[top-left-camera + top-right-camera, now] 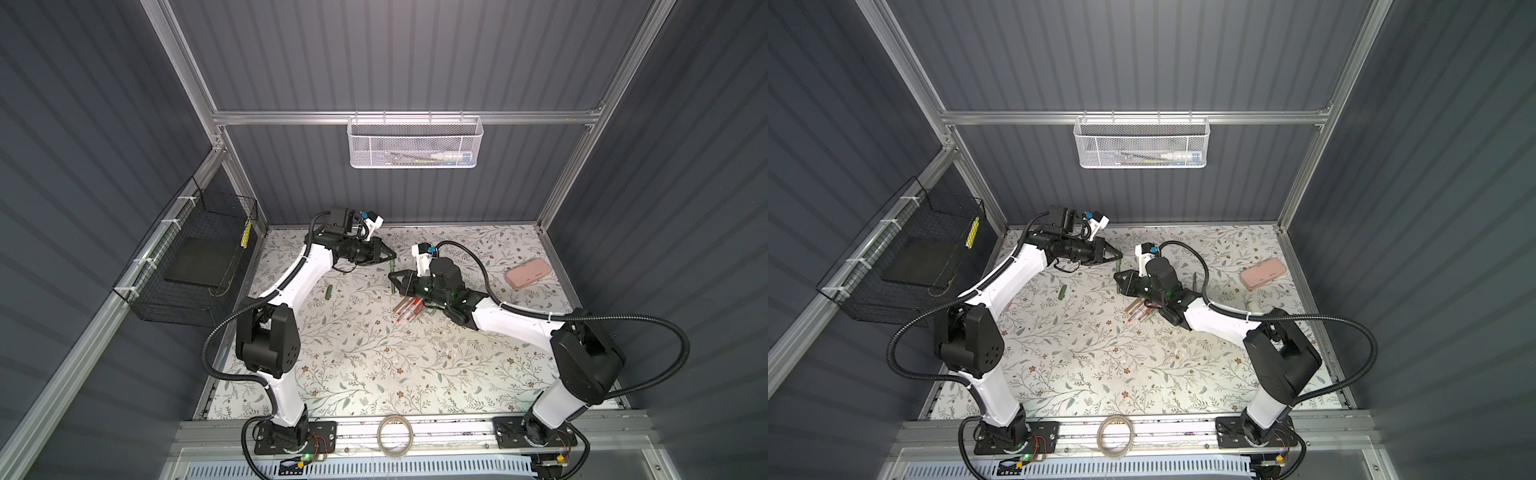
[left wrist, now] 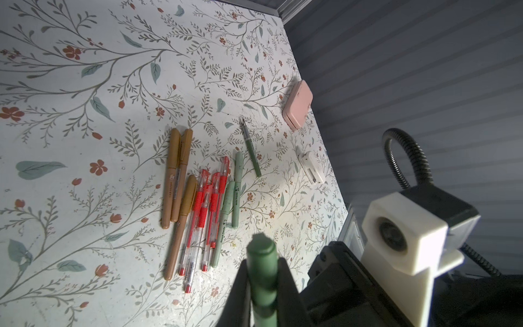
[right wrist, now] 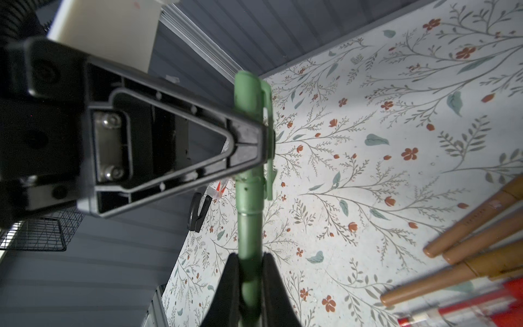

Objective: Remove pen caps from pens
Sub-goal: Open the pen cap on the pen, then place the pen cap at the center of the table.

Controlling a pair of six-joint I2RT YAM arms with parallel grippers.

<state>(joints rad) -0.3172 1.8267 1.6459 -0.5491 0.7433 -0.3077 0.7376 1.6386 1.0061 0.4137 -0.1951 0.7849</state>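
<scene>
One dark green pen (image 3: 249, 235) hangs above the table between my two grippers. My left gripper (image 2: 263, 280) is shut on its clipped cap (image 3: 249, 93), whose flat end (image 2: 261, 249) shows in the left wrist view. My right gripper (image 3: 250, 271) is shut on the pen's body just below the cap. The cap still sits on the body. In both top views the left gripper (image 1: 392, 257) (image 1: 1119, 254) and the right gripper (image 1: 392, 277) (image 1: 1119, 277) meet tip to tip over the table's back middle. A pile of capped pens (image 2: 198, 198) (image 1: 409, 309) lies under the right wrist. It holds golden-brown, red-trimmed and pale green ones.
A loose dark green cap (image 1: 328, 292) lies on the table left of centre. An uncapped dark green pen (image 2: 252, 150) lies beyond the pile, towards a pink case (image 1: 528, 273) at the right. A black wire basket (image 1: 195, 266) hangs on the left wall. A tape roll (image 1: 395, 436) sits at the front rail.
</scene>
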